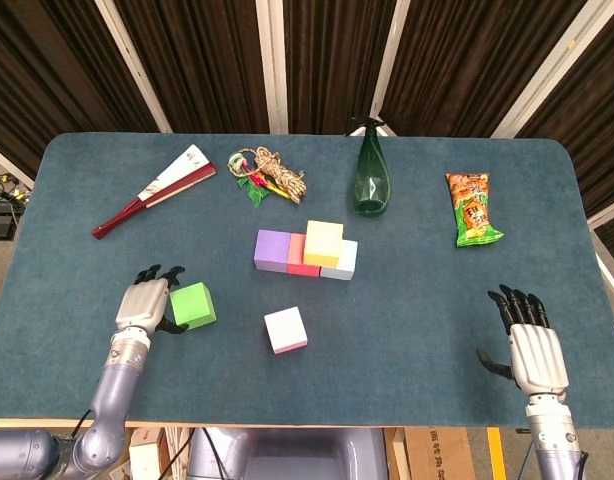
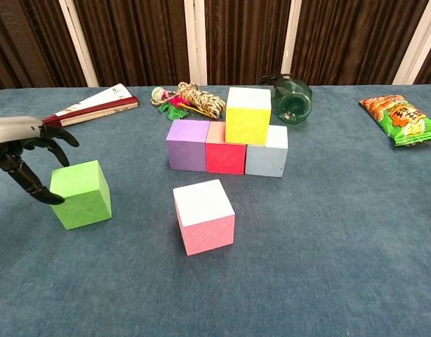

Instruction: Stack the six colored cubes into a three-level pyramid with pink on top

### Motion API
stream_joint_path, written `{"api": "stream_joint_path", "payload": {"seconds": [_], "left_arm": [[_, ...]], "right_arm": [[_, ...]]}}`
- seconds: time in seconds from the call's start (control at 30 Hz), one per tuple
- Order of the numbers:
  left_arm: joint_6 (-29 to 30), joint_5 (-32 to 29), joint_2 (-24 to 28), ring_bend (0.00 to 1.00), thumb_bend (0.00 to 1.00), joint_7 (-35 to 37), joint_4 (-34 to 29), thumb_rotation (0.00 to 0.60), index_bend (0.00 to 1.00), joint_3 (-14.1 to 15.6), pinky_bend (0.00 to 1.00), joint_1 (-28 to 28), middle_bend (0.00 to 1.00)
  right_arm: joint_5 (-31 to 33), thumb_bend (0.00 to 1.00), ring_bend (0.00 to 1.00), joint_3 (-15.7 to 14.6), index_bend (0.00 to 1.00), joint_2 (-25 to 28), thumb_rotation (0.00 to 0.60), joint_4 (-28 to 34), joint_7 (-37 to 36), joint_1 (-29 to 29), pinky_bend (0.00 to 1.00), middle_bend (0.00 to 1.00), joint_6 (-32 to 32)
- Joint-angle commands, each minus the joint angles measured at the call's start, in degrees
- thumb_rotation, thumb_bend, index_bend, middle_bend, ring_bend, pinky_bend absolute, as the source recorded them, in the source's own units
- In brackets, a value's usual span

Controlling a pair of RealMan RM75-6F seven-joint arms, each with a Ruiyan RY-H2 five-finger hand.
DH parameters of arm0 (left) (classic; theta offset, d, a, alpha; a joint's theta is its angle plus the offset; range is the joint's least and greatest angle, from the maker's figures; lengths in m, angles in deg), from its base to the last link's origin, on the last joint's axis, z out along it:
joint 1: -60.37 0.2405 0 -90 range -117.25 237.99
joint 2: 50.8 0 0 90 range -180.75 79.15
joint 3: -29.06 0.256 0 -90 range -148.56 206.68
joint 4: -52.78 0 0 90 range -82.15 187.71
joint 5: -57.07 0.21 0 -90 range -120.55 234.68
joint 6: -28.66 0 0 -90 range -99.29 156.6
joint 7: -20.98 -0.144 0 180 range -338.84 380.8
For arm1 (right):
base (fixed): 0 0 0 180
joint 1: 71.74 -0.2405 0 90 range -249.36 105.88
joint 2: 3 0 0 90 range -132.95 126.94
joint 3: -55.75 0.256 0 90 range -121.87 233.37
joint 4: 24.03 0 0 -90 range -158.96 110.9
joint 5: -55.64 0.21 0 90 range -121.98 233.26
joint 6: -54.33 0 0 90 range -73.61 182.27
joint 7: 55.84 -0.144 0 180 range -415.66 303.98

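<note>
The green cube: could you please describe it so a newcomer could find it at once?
Start from the row of cubes mid-table and look toward the near left. The green cube sits there alone beside the left hand. It is the only green block; the pink cube lies further right.

A staged lab or test room: a blue felt-covered tabletop (image 1: 407, 330) stands before dark pleated curtains (image 1: 202, 60) with pale struts; cardboard boxes (image 1: 437, 455) sit beneath.
</note>
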Motion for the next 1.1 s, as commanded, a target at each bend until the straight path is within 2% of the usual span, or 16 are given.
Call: {"api": "stream_joint_path", "payload": {"seconds": [0.03,0.17,0.43,0.77,0.9,1.1], "left_arm": [[0.1,-0.2,-0.5,0.00,0.24,-0.5,0.3,0.600,0.19,0.1,0.00,-0.3,0.28],[0.9,-0.4,-1.1,0.00,0.29,-1.0,0.5,0.600,0.19,0.0,0.00,-0.6,0.29],[1.8,-1.5,-1.1,0.00,0.29,-2.1,1.3,0.600,0.19,-0.2,0.00,-0.7,0.28],[0.1,-2.7,-1.4,0.00,0.29,-2.2,1.5,0.600,0.20,-0.5,0.00,-1.2,0.29],[-0.2,-3.2,-1.3,0.00,0.30,-2.5,1.5,0.600,0.21,-0.5,0.00,-1.5,0.31],[-0.1,-3.3,-1.6,0.00,0.38,-2.4,1.7,0.600,0.27,-0.6,0.00,-1.7,0.37]], "right_arm": [[0.1,0.27,0.08,0.0,0.14,0.0,0.600,0.0,0.0,0.0,0.01,0.10,0.0],[0.3,0.27,0.08,0.0,0.14,0.2,0.600,0.1,-0.6,-0.1,0.01,0.10,-0.1],[0.5,0.27,0.08,0.1,0.14,0.5,0.600,0.3,-1.8,0.0,0.01,0.10,-0.5],[1.7,0.27,0.08,0.3,0.14,0.3,0.600,0.3,-1.7,-0.3,0.01,0.10,0.0],[2.0,0.27,0.08,0.3,0.14,0.4,0.600,0.5,-2.0,-0.4,0.01,0.10,0.0],[1.9,0.27,0.08,0.2,0.14,0.5,0.600,0.6,-2.3,-0.3,0.01,0.10,-0.1]]}}
